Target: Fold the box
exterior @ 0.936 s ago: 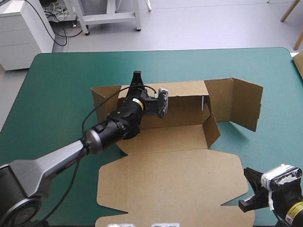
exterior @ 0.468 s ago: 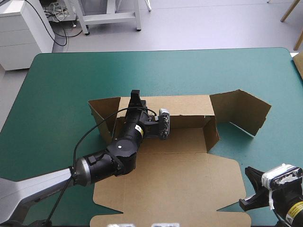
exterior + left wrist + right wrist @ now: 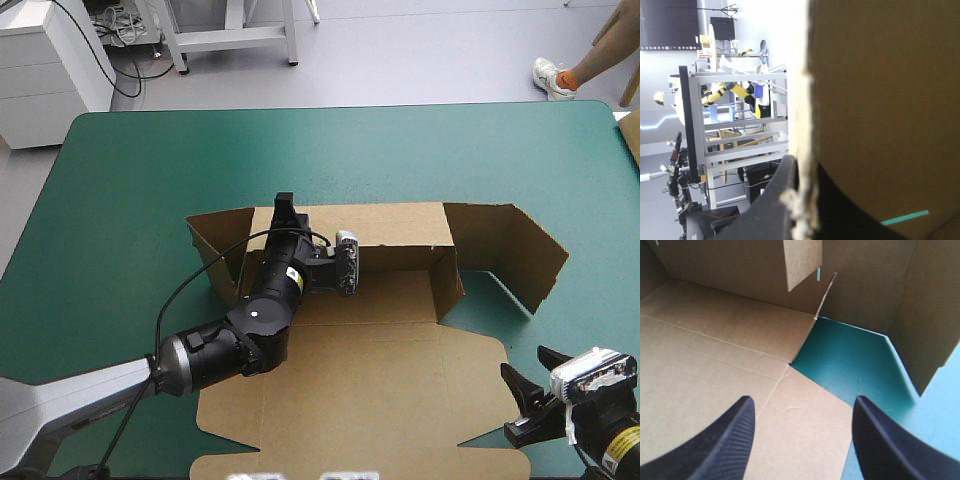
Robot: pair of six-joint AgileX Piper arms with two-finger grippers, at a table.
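The brown box [image 3: 360, 390] lies mid-table, its lid panel flat toward the near edge and its back wall [image 3: 390, 225] raised. My left gripper [image 3: 286, 212] reaches over the top of that back wall and is shut on it. In the left wrist view the board's pale cut edge [image 3: 802, 100] runs between the jaws of the left gripper [image 3: 800, 167], with both black fingers [image 3: 775, 200] showing. My right gripper [image 3: 518, 408] hovers open at the lid's near right corner. In the right wrist view the right gripper [image 3: 801, 407] holds nothing, with the lid [image 3: 715, 365] beneath it.
A side flap [image 3: 215, 245] stands at the box's left end. A larger angled flap [image 3: 510, 250] stands at the right end, with bare teal-green cover [image 3: 855, 360] in front of it. The cover [image 3: 130, 200] stretches wide to the left and far side.
My right gripper's fingers have parted from shut to open. Earlier my left gripper drew the back wall toward the near side; the right flap swung outward a little.
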